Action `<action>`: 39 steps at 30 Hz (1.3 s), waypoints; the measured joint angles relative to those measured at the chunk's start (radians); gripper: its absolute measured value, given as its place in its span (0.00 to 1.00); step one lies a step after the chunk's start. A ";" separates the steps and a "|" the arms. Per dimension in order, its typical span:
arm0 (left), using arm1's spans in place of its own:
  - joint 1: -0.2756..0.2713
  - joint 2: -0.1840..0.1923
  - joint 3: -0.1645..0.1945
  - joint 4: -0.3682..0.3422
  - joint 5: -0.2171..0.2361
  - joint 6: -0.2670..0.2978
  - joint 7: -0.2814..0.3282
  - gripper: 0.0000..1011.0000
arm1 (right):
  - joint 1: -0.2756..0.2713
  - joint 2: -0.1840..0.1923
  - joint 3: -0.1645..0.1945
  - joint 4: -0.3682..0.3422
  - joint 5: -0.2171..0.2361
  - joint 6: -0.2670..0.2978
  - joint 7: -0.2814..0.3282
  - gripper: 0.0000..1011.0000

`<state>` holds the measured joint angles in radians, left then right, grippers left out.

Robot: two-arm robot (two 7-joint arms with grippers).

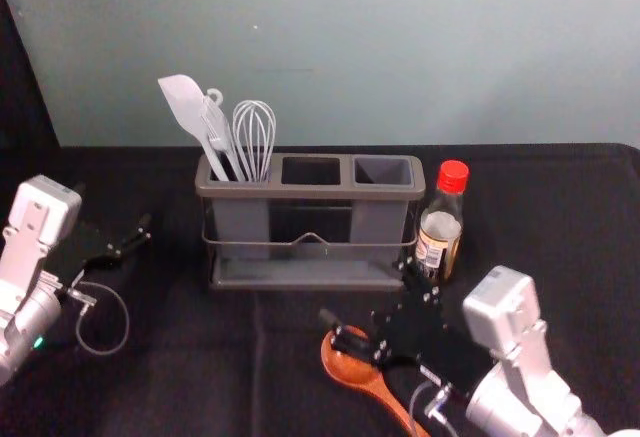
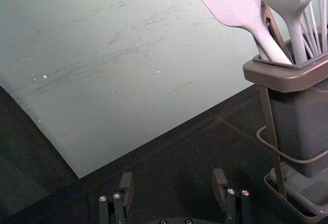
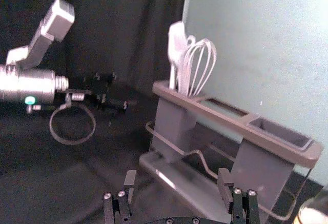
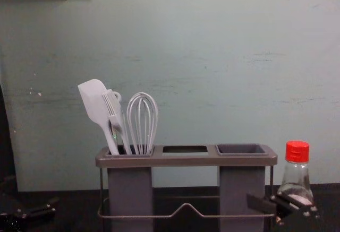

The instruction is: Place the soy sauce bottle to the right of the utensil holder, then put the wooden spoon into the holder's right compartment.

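The right gripper (image 1: pixel 368 292) is hovering open in front of the utensil holder (image 1: pixel 310 195), its fingers spread and gripping nothing, partly overlapping the wooden spoon (image 1: pixel 350 368), which is lying on the dark cloth (image 1: pixel 200 377). The soy sauce bottle (image 1: pixel 440 229) is standing upright just beside the holder's right end. The left gripper (image 1: pixel 113 211) is idling open at the holder's left.
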<state>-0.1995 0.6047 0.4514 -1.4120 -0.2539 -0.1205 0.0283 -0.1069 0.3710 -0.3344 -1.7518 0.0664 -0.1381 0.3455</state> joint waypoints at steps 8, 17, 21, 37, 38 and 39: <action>0.000 0.000 0.000 0.000 0.000 0.000 0.000 1.00 | -0.024 0.019 -0.020 -0.158 -0.054 0.328 -0.029 0.99; 0.000 0.000 0.000 0.000 0.000 0.000 0.000 1.00 | 0.015 -0.011 -0.018 -0.226 -0.027 0.644 -0.004 0.99; 0.000 0.000 0.000 0.000 0.000 0.000 0.000 1.00 | 0.049 -0.033 -0.014 -0.225 -0.011 0.762 0.003 0.99; 0.000 0.000 0.000 0.000 0.000 0.000 0.000 1.00 | 0.192 -0.100 -0.053 -0.138 -0.048 1.043 0.020 0.99; 0.000 0.000 0.000 0.000 0.000 0.000 0.000 1.00 | 0.202 -0.102 -0.060 -0.129 -0.057 1.053 0.024 0.99; 0.000 0.000 0.000 0.000 0.000 0.000 0.000 1.00 | 0.207 -0.103 -0.063 -0.125 -0.060 1.058 0.025 0.99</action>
<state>-0.1996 0.6047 0.4514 -1.4120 -0.2539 -0.1205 0.0283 0.0999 0.2680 -0.3972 -1.8765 0.0067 0.9201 0.3707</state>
